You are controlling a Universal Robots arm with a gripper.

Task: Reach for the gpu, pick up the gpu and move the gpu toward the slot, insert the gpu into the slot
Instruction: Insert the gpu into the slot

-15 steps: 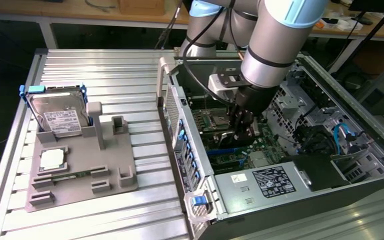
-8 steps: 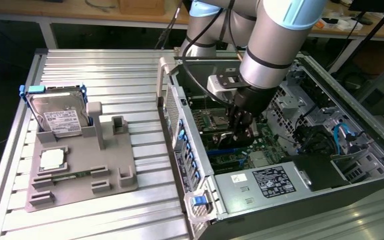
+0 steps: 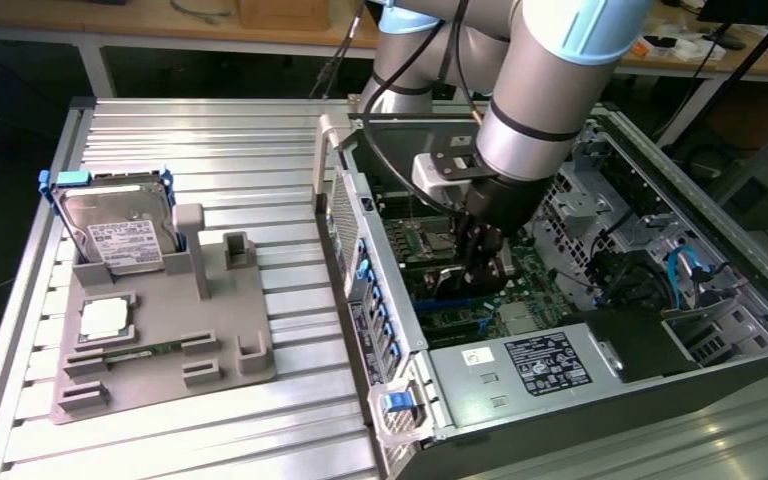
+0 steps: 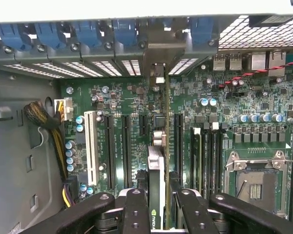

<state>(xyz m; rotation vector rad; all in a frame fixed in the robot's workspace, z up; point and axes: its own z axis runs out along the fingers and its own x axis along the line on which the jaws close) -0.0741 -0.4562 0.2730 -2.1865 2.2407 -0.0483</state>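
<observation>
gpu point(image 4: 156, 170) is in the claw point(image 4: 158, 214), inside the open case point(image 3: 704, 330), standing edge-on over the board point(image 4: 219, 97). the claw is partly closed, and its two dark fingers point(image 4: 136, 209) press on the card's opposite faces. nothing else is in the grip.

key relation: in the wrist view the card's long axis runs straight away from the claw toward the rear wall point(image 4: 112, 63) with its blue latches. this is parallel to the black slots point(image 4: 111, 151) and the white slot point(image 4: 92, 146). the card sits between those slots on one side and the memory slots point(image 4: 205, 156) and cpu socket point(image 4: 256, 180) on the other. its silvery bracket end point(image 4: 158, 73) is at the rear wall, in line with a gap between the vent grilles.

the card hides the slot directly beneath it, so it cannot be told whether the lower edge is clear of it, touching it or already seated. judged from the alignment, the remaining travel is straight down onto the board, with no turn needed.

in the exterior view the claw point(image 3: 480, 265) points down into the case, well apart from the grey tray point(image 3: 224, 330) on the surface point(image 3: 197, 140).
</observation>
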